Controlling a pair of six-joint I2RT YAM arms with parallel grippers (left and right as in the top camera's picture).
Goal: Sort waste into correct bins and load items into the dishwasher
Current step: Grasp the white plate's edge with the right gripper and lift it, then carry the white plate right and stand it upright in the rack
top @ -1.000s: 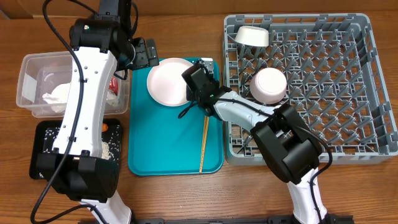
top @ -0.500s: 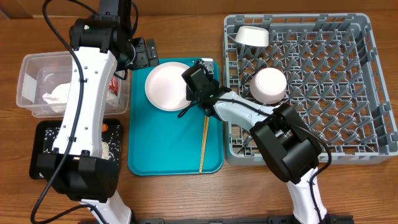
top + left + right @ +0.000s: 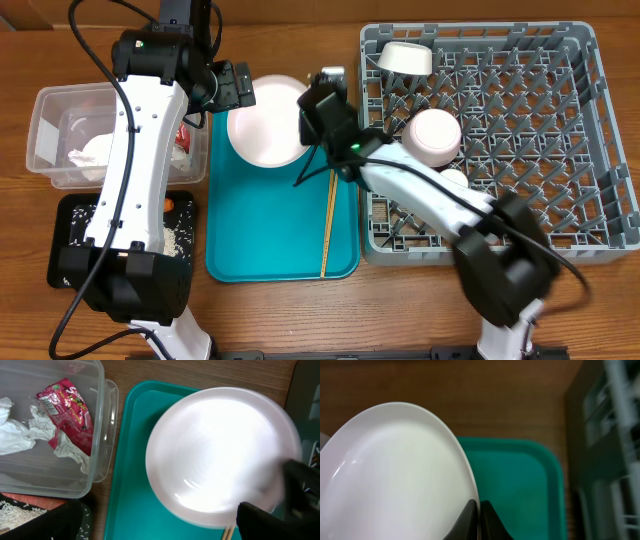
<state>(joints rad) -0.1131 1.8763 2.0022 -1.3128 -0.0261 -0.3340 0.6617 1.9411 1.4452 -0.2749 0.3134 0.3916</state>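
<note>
My right gripper (image 3: 312, 110) is shut on the right rim of the white plate (image 3: 262, 122) and holds it tilted over the far end of the teal tray (image 3: 260, 230); the pinch shows in the right wrist view (image 3: 478, 510). My left gripper (image 3: 228, 85) is open and empty just left of the plate (image 3: 220, 455). The wooden chopsticks (image 3: 328, 230) lie on the tray. Two white bowls (image 3: 405, 57) (image 3: 432, 137) and a small white cup (image 3: 453, 180) sit in the grey dish rack (image 3: 590, 130). The red wrapper (image 3: 67, 402) and the tissue (image 3: 15, 435) lie in the clear tub (image 3: 60, 110).
The black tray (image 3: 75, 240) at the front left holds rice grains (image 3: 175, 240) and an orange carrot piece (image 3: 170, 203). The left arm reaches over the black tray and the tub. The right arm stretches from the front over the rack's left edge.
The right gripper has carried the plate up and toward the far left end of the teal tray, and the right arm has swung with it. The left arm has stayed still.
</note>
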